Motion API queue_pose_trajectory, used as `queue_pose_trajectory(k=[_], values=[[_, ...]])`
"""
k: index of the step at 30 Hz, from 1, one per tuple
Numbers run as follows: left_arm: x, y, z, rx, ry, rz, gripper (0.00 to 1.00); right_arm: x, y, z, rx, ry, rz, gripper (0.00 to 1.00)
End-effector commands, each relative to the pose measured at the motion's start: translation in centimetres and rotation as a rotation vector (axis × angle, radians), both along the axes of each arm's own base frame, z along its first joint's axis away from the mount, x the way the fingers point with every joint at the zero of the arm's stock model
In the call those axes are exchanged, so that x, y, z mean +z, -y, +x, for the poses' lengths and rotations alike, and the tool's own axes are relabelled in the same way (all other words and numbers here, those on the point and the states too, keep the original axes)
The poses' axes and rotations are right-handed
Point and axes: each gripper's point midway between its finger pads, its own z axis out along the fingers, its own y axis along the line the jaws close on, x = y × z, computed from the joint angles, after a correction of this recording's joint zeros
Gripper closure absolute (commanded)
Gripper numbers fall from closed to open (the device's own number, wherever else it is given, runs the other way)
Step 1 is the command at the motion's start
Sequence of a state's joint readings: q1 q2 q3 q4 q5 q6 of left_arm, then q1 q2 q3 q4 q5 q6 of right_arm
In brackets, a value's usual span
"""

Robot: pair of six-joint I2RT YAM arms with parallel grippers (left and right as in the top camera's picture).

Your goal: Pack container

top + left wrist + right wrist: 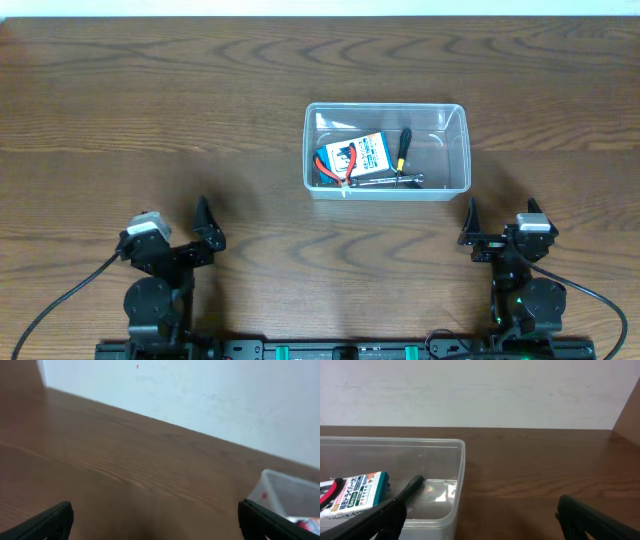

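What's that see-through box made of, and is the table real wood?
The box looks like clear plastic. From the right wrist view the packet inside shows above its glossy, slightly cloudy wall. The table has a dark brown wood grain and a dull sheen. Whether it is solid wood or a printed laminate cannot be told from these views.

A dark brown table [150, 110] with wavy wood grain fills the overhead view. A white wall [320, 6] shows as a thin strip at 12 o'clock. In the left wrist view the wall bears a tiny red speck [137, 366] at 11 o'clock.
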State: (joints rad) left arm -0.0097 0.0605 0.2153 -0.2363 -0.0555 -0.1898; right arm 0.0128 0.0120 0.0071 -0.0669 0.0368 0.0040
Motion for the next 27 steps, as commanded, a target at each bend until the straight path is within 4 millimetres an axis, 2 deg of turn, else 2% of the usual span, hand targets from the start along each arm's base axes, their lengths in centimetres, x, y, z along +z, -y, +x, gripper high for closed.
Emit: queue_pose_trajectory(k=[1,6,12,27], values=[[-1.0,0.1,0.0,-0.030,-0.008,0.142,0.02,0.0,0.0,0.0,-0.001,0.000,0.002,0.01],[-3.4,0.2,0.3,-0.030,-0.041,0.126,0.02,0.0,0.0,0.0,-0.001,0.000,0.002,0.01],[-5.1,0.2,0.8,-0.030,-0.042,0.127,0.02,0.0,0.0,0.0,-0.001,0.000,0.002,0.01],[-4.8,0.0,1.2,-0.028,-0.001,0.183,0.02,0.0,0.0,0.0,-0.001,0.000,0.002,0.01]])
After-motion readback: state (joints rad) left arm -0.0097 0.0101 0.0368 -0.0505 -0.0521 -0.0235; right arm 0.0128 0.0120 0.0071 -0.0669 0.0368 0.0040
